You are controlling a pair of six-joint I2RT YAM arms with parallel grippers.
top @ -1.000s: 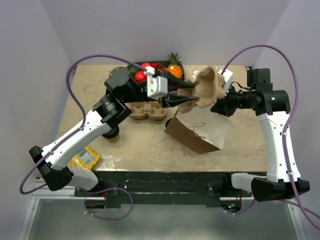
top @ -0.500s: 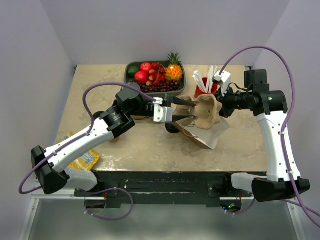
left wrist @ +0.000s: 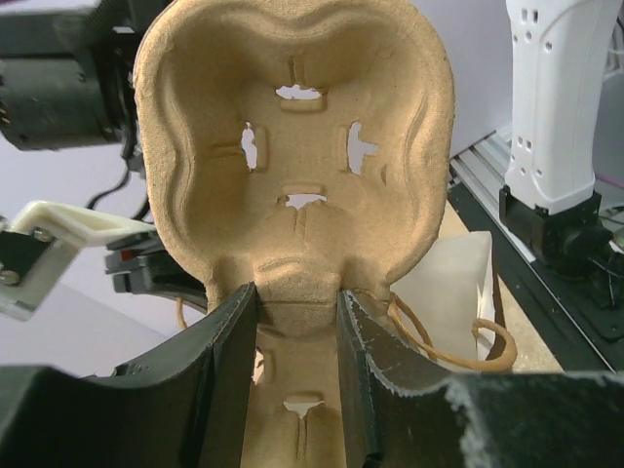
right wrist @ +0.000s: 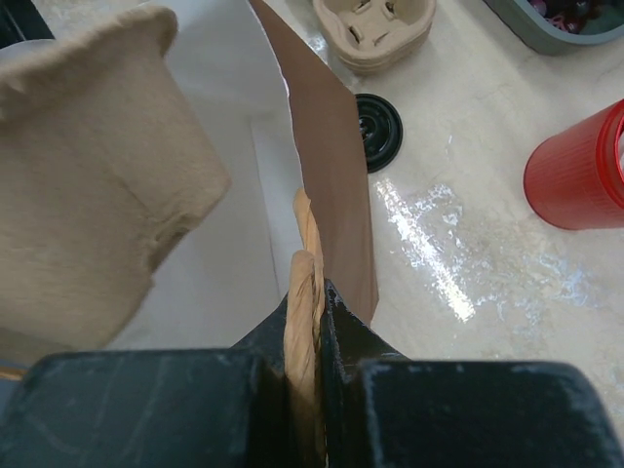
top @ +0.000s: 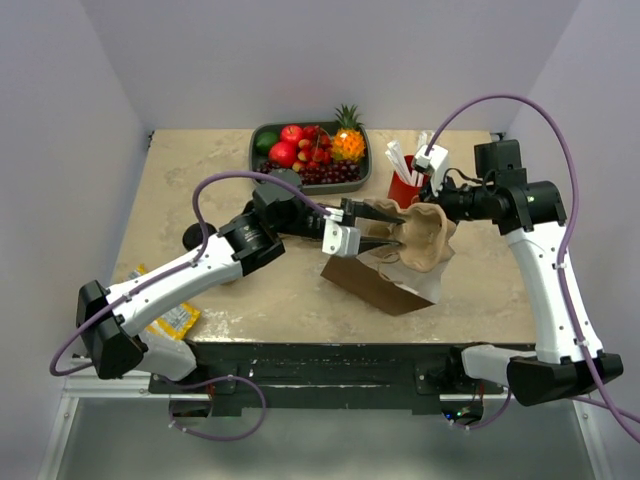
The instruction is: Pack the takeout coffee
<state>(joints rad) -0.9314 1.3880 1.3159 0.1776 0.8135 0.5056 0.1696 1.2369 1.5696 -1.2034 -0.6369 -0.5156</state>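
My left gripper (top: 385,232) is shut on a tan moulded cup carrier (top: 425,235), pinching its centre rib (left wrist: 297,302). The carrier stands on edge, just above the mouth of a brown paper bag (top: 385,285) that is white inside. My right gripper (top: 443,205) is shut on the bag's twisted paper handle (right wrist: 314,273) and holds the mouth up. The carrier fills the left of the right wrist view (right wrist: 88,156). A round black lid (right wrist: 378,132) lies flat on the table beside the bag. The kraft cup is hidden under my left arm.
A red cup of white straws (top: 405,185) stands just behind the bag. A stack of spare carriers (right wrist: 373,29) sits past the lid. A fruit tray (top: 310,150) is at the back. A yellow packet (top: 170,318) lies at the front left.
My left arm has swung the carrier down and to the right, from above the table to just over the bag's mouth. My right gripper has lowered a little with the handle, and the bag has shifted.
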